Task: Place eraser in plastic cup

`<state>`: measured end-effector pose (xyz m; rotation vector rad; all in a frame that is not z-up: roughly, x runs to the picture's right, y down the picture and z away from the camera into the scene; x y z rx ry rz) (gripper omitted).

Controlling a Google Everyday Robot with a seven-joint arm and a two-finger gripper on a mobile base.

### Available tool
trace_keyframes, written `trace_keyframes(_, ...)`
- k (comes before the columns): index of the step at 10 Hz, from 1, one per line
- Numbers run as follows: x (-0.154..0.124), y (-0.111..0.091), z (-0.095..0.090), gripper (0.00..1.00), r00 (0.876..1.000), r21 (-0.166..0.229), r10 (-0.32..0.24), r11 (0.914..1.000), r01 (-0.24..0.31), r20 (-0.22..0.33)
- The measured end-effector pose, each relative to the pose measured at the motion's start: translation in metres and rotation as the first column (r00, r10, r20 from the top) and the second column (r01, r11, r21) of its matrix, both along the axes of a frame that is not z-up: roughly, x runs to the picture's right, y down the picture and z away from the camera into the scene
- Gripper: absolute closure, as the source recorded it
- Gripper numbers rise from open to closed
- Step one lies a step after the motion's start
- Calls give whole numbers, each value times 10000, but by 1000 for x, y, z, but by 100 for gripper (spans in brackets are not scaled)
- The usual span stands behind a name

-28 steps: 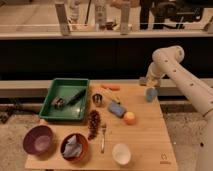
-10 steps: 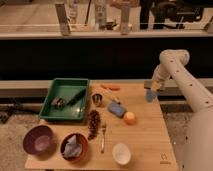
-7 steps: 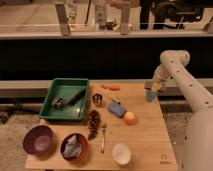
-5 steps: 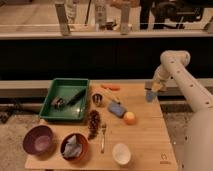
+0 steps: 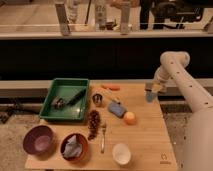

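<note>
The light-blue plastic cup (image 5: 150, 96) stands near the table's right edge, toward the back. My gripper (image 5: 155, 87) hangs directly above it, almost touching its rim, at the end of the white arm (image 5: 175, 70) that reaches in from the right. The eraser is the blue block in plain view mid-table.
A green tray (image 5: 50, 95) holding dark items sits at the back left. A metal cup (image 5: 97, 99), a blue block (image 5: 116, 109), an orange ball (image 5: 130, 118) and a carrot (image 5: 111, 87) lie mid-table. A white bowl (image 5: 121, 153), an orange bowl (image 5: 74, 146) and a purple bowl (image 5: 39, 140) line the front.
Since the earliest frame the arm has swung right and the gripper has come down closer over the plastic cup. Over the last second nothing has visibly moved.
</note>
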<state>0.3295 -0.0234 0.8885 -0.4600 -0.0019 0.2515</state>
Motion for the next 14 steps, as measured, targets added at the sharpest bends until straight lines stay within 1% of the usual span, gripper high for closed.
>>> trace_keyframes(4, -1, 3, 5, 25, 9999, -132, 120, 9998, -120, 59)
trace_keyframes(5, -3, 4, 7, 21, 9999, -170, 126, 9998, -125, 84)
trace_keyframes(10, -2, 11, 11, 20, 9998, -320, 183, 9993, -181, 76)
trace_keyframes(13, -1, 9, 8, 20, 9997, -276, 243, 9993, -240, 100)
trace_keyframes(14, -1, 8, 6, 20, 9997, -259, 184, 9995, -180, 150)
